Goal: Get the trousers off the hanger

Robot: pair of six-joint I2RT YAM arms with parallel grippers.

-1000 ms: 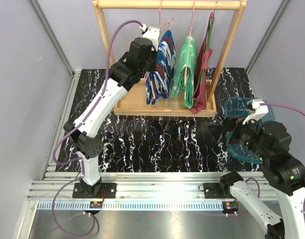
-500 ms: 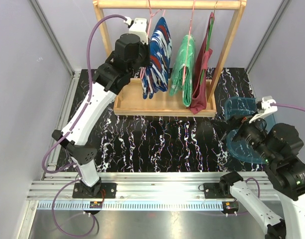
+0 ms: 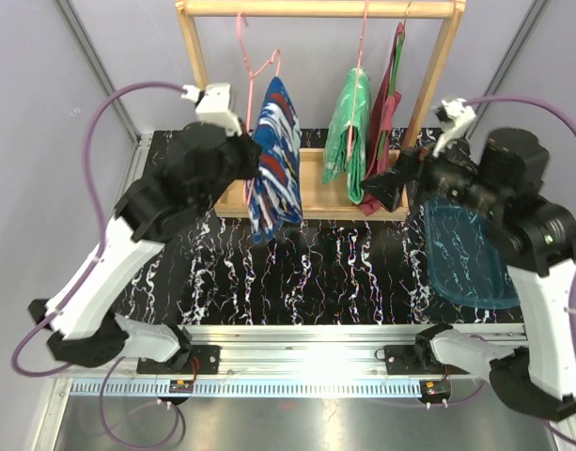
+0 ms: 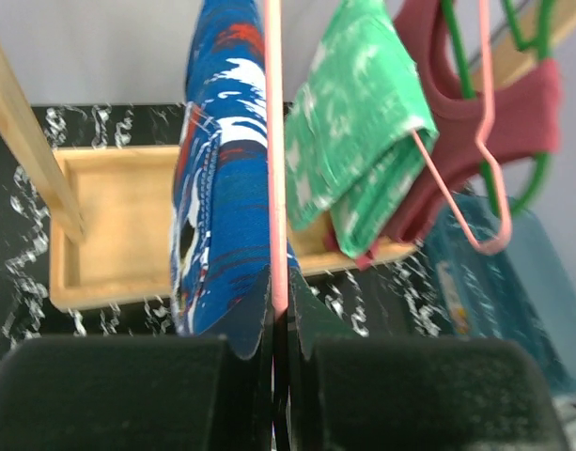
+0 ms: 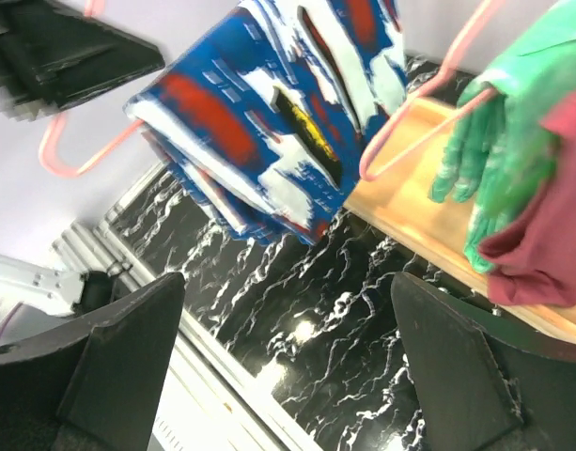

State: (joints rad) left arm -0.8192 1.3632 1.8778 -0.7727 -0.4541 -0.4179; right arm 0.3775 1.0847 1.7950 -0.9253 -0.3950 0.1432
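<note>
left hand (image 4: 279, 324): draws pink hanger (image 3: 255, 70) and blue trousers (image 3: 273, 155) leftward, forward | right hand (image 3: 380, 183): rises beside rack (image 3: 436, 89)

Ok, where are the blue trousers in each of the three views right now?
Top external: the blue trousers hang upper centre-left, in front of the wooden rack.
Left wrist: centre-left, draped on the pink hanger that the left gripper pinches.
Right wrist: upper centre, tilted.
Shared landmark: the green trousers, to the right of the blue pair in every view.
</note>
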